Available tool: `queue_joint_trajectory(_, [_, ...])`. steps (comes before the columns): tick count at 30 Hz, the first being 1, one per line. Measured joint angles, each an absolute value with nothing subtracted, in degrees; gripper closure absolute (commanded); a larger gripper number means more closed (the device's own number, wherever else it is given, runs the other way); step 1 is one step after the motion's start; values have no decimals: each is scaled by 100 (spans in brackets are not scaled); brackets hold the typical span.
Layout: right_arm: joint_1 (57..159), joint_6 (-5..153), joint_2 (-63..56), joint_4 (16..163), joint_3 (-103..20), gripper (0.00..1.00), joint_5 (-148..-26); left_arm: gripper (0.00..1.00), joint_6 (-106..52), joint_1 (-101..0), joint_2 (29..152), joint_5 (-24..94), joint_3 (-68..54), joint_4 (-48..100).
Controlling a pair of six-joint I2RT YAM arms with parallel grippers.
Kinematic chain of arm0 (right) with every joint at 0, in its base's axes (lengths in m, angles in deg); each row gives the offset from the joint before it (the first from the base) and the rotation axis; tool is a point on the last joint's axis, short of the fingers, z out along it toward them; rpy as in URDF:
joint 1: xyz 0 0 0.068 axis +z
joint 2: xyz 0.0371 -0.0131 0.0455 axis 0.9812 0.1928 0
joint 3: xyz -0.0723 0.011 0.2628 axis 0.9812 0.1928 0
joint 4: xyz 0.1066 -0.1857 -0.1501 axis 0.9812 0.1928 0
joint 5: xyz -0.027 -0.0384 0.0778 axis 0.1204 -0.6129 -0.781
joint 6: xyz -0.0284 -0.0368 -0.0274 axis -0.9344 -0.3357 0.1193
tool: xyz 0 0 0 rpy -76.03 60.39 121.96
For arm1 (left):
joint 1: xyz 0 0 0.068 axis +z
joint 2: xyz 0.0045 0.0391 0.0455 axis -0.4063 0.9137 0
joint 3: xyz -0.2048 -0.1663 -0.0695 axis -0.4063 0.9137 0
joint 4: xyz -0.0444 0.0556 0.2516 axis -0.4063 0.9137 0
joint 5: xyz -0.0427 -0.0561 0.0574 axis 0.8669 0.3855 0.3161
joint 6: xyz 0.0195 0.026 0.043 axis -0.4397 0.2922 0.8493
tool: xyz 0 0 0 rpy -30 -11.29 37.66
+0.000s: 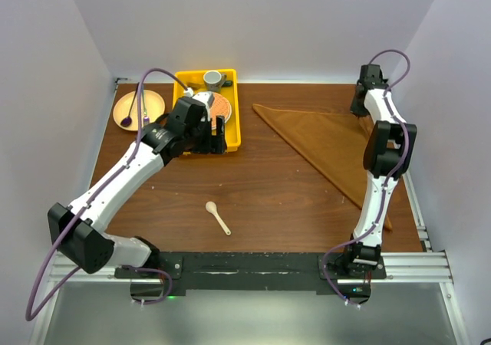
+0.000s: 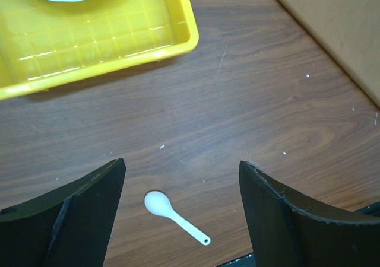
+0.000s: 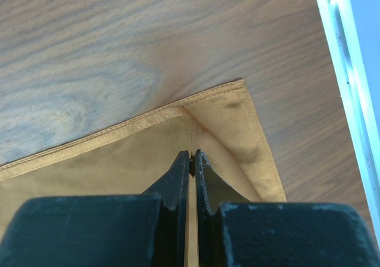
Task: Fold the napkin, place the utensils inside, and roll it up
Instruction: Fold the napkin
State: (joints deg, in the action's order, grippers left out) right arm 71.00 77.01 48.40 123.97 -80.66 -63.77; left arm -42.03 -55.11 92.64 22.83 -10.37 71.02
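The rust-brown napkin (image 1: 330, 142) lies folded into a triangle on the right of the table. It also shows in the left wrist view (image 2: 338, 29). My right gripper (image 1: 360, 104) is at its far right corner. In the right wrist view the gripper (image 3: 192, 156) has its jaws closed on a raised crease of the cloth (image 3: 119, 166). The small cream spoon (image 1: 218, 217) lies alone on the bare wood near the front, bowl to the left (image 2: 175, 215). My left gripper (image 1: 215, 142) is open and empty, hovering at the tray's near edge, with the spoon seen between its jaws (image 2: 181, 166).
A yellow tray (image 1: 235, 107) at the back holds a grey cup (image 1: 213, 78) and a round orange woven mat (image 1: 220, 106); its corner shows in the left wrist view (image 2: 89, 41). A tan plate (image 1: 138, 109) with a purple spoon sits at the back left. White walls enclose the table.
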Motion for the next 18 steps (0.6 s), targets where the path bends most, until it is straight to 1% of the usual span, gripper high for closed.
queue_joint_trajectory(2, [7100,7699,4901,12397,-8088,92,-6405,18,-4260,-5511,9302,2331,-1037,7109])
queue_joint_trajectory(4, [7100,7701,5028,12423,-8217,81,-6422,18,-4321,-5511,9306,2355,-1037,7111])
queue_joint_trajectory(7, [7100,7730,5332,12545,-8636,52,-6350,18,-4402,-5511,9306,2383,-1037,7111])
queue_joint_trajectory(9, [7100,7784,5597,12674,-9065,40,-6243,18,-4456,-5511,9304,2407,-1037,7113])
queue_joint_trajectory(10, [7102,7815,5682,12749,-9231,26,-6182,18,-4467,-5511,9304,2422,-1037,7113])
queue_joint_trajectory(11, [7120,7830,5758,12851,-9408,18,-6112,18,-4487,-5511,9306,2433,-1037,7113])
queue_joint_trajectory(13, [7146,7881,5763,13002,-9530,14,-5933,18,-4531,-5511,9308,2438,-1042,7111])
queue_joint_trajectory(16, [7255,7859,5734,13234,-9723,13,-5664,18,-4616,-5511,9380,2468,-1107,7065])
queue_joint_trajectory(18, [7382,7878,5649,13426,-9762,13,-5546,23,-4705,-5511,9479,2492,-1155,6934])
